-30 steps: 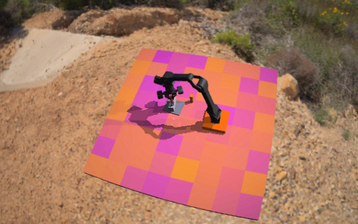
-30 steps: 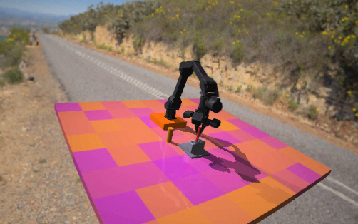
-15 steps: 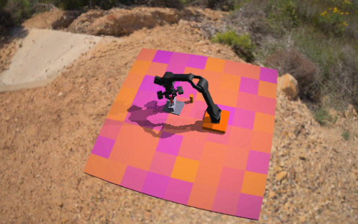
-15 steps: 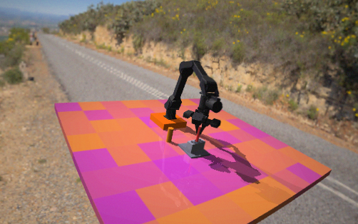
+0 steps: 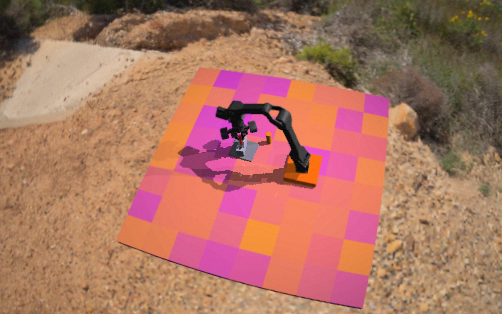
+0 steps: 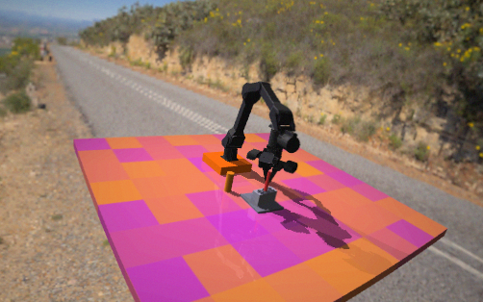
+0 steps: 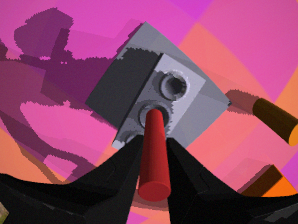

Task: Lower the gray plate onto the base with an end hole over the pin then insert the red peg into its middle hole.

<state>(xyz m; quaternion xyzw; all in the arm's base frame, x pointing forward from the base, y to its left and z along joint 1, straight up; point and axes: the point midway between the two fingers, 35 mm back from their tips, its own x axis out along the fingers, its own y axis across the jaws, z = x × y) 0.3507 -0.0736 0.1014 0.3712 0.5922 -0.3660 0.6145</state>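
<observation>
Black arm (image 5: 284, 125) (image 6: 244, 113) standing on orange block (image 5: 294, 177) (image 6: 220, 166), arching over checkered tabletop (image 5: 302, 215) (image 6: 156, 236). Gray base (image 5: 254, 151) (image 6: 257, 206) (image 7: 200, 117) lying on tabletop, gray plate (image 7: 187, 102) sitting atop its raised part. Gripper (image 5: 241, 134) (image 6: 267, 177) (image 7: 154, 141) pinching red peg (image 5: 240, 140) (image 6: 266, 181) (image 7: 154, 155), lower tip meeting plate's middle hole; depth unclear. Orange cylinder (image 5: 268, 138) (image 6: 229, 182) (image 7: 276, 120) standing near base.
</observation>
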